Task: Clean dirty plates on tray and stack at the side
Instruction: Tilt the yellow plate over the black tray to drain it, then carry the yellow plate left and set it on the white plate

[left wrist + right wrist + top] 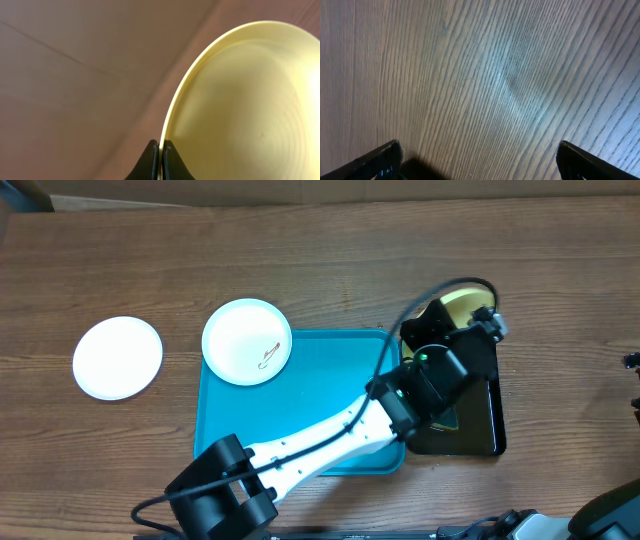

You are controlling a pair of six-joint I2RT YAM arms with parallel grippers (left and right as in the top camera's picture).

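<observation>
A pale yellow plate [463, 304] is held tilted above the black tray, at the right of the overhead view. My left gripper [161, 159] is shut on its rim, and the plate [240, 100] fills the right of the left wrist view. A white plate with a brown smear [247, 341] lies on the top left corner of the turquoise tray [330, 370]. Another white plate [117, 357] lies on the table to the tray's left. My right gripper [477, 160] is open and empty over bare wood.
A black rectangular tray [478, 425] lies right of the turquoise tray, under the yellow plate. My left arm [330, 435] crosses the turquoise tray diagonally from the front. A cardboard edge runs along the table's far side.
</observation>
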